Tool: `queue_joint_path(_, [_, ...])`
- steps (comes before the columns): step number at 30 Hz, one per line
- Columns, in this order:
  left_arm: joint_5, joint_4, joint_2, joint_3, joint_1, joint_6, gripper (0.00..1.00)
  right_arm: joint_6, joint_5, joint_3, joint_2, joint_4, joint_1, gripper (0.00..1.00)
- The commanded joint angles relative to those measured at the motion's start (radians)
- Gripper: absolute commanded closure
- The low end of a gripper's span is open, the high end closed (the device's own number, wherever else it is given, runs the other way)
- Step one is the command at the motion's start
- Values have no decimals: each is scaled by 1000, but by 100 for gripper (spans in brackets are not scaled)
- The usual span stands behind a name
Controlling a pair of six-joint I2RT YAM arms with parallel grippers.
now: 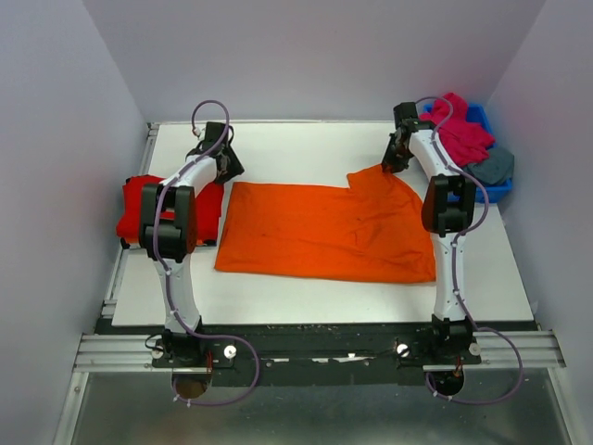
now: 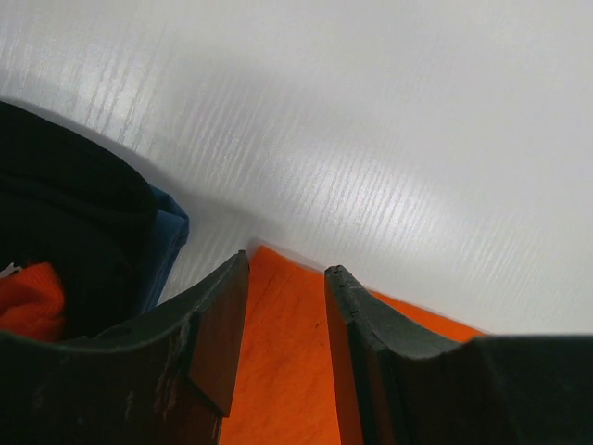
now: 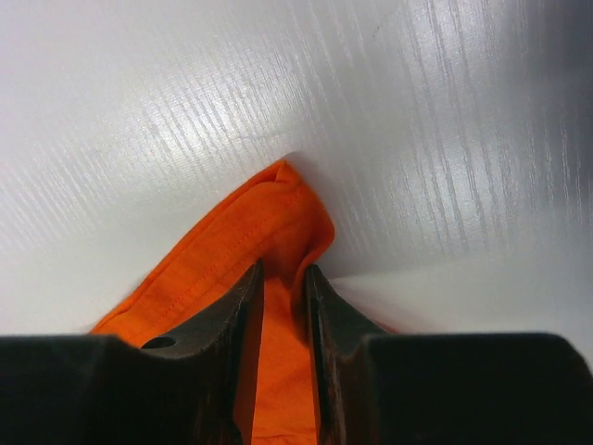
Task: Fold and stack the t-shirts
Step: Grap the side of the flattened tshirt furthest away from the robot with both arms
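Seen from above, the bright orange cloth t-shirt (image 1: 315,232) lies spread on the white table (image 1: 306,297), its far right corner drawn up. The wrist views show the right hand (image 3: 283,269) pinching that corner and the left hand (image 2: 287,264) half open astride the far left edge.

Both your arms reach forward with elbows raised, your left pincer (image 2: 287,273) angled down with jaws standing apart, your right pincer (image 3: 283,271) with jaws close together, pinching a corner of the orange t-shirt (image 3: 278,218).
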Motion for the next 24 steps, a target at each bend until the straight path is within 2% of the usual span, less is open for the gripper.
queue_joint_path(1, [23, -29, 51, 43, 7, 17, 47, -9, 21, 8, -22, 27, 5, 68])
queue_joint_path(7, [26, -58, 102, 92, 7, 17, 48, -32, 39, 22, -25, 54, -9, 68])
queue_joint_path(10, [22, -72, 126, 109, 7, 13, 51, -40, 20, 22, -26, 62, -15, 81])
queue_joint_path(14, [8, -93, 149, 132, 5, 13, 52, -46, 6, -2, -40, 88, -17, 91])
queue_joint_path(18, [-1, -103, 148, 127, 7, 16, 55, -53, -5, -9, -43, 96, -17, 98])
queue_joint_path(21, [-1, -101, 138, 109, 3, 16, 58, -56, -6, -22, -52, 110, -17, 99])
queue_joint_path(23, [-1, -75, 120, 72, -3, 20, 69, -58, -8, -42, -69, 128, -17, 99])
queue_joint_path(24, [5, -51, 109, 51, -4, 23, 78, -60, -6, -53, -75, 137, -17, 99])
